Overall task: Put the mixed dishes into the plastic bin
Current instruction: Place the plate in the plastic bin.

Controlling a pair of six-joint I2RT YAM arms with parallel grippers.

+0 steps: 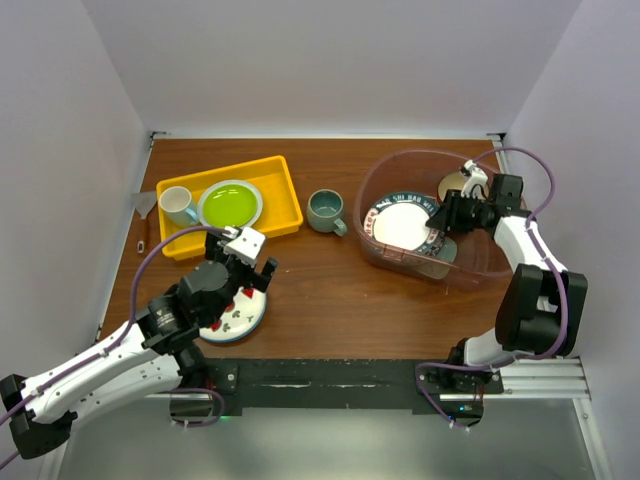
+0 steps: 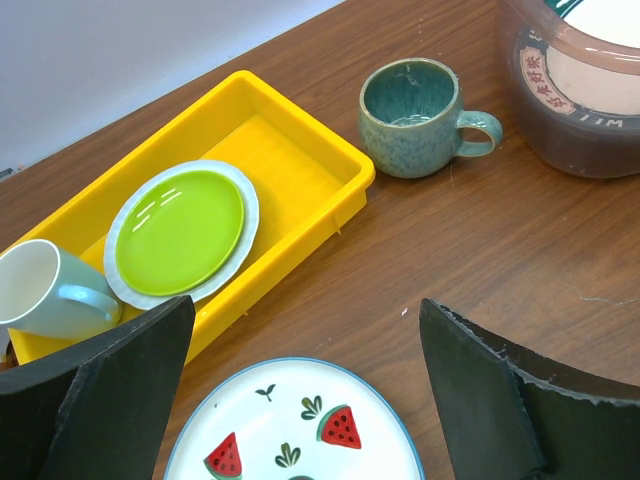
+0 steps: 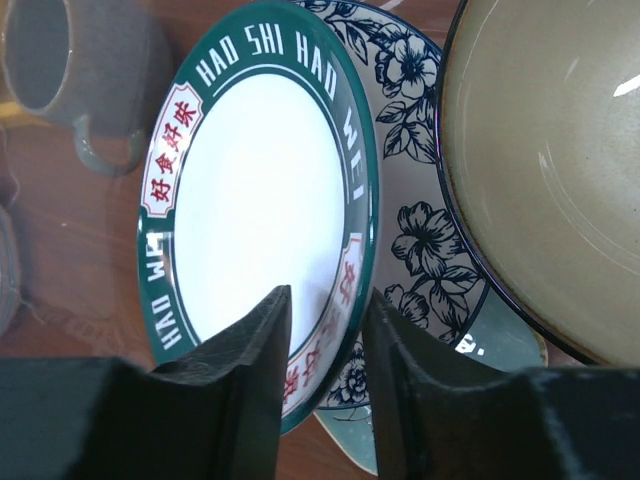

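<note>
Over on the right, inside the large clear pink-tinted plastic bin [image 1: 478,250]: right gripper [image 3: 326,300] low over the stack, fingers only a narrow gap apart, straddling the rim of the white round plate with the dark green band and red characters [image 3: 255,200]. One finger over the white face, the other just outside the edge. No telling whether either pad touches the rim.

Under that plate, a round plate with a dark blue flower pattern [image 3: 420,230]. Just beside both, a tan glazed bowl with a dark rim [image 3: 550,160], upright. A pale green edge [image 3: 505,335] peeking out from beneath the pile.

Now the left: left gripper [image 1: 243,270] spread as wide as can be, nothing between the fingers, poised above the white round plate with a blue rim and painted watermelon slices [image 2: 300,430]. That plate flat on the brown wooden table [image 1: 330,290], well outside the bin.

Grey-green glazed mug [image 2: 408,115] upright on the table too, between bin and shallow yellow plastic tray [image 2: 330,150]. In that tray: a lime-green round plate with a pale rim [image 2: 180,232] and a pale mug [image 2: 45,290].
</note>
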